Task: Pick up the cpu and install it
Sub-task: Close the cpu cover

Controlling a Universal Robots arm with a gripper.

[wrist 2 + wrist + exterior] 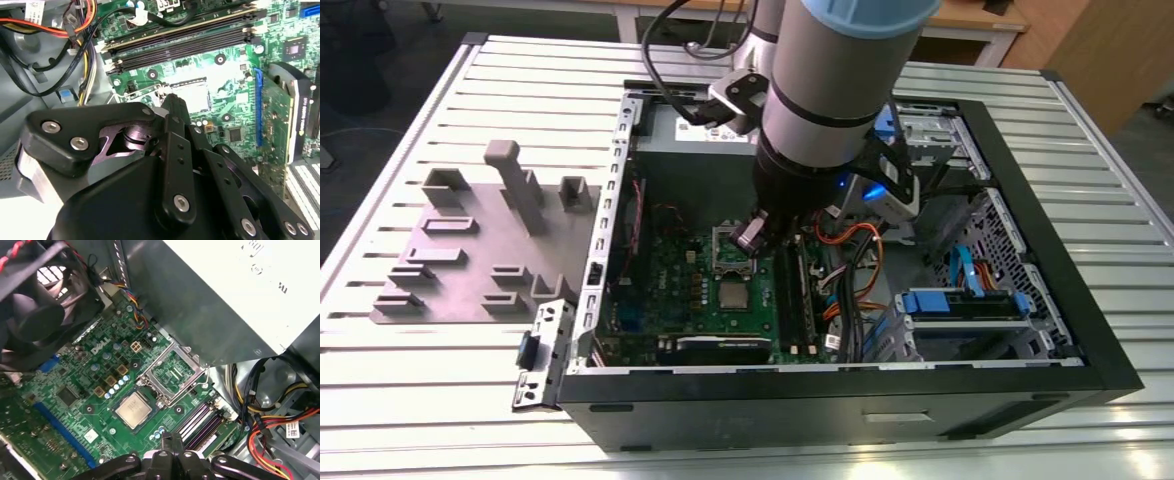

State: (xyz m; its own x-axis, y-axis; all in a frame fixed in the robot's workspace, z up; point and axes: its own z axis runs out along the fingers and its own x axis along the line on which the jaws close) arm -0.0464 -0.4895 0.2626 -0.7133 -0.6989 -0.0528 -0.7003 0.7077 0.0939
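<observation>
The cpu (735, 297) is a small silver square lying flat in its socket on the green motherboard (667, 290) inside the open computer case. In the first wrist view the cpu (133, 409) sits beside the shiny socket frame (172, 372), which stands flipped open. My gripper (750, 240) hangs just above that frame (731, 255), a little beyond the cpu. Its black fingers (165, 444) are pressed together with nothing between them. In the second wrist view the gripper (172, 101) and its linkage cover the frame.
The case wall (607, 200) rings the board. A grey power supply (700, 125) sits at the far end, and a black fan (35, 315) is nearby. Coloured cables (854, 250) and a blue drive bay (961, 305) fill the exterior view's right. A grey fixture plate (467, 260) lies outside, left.
</observation>
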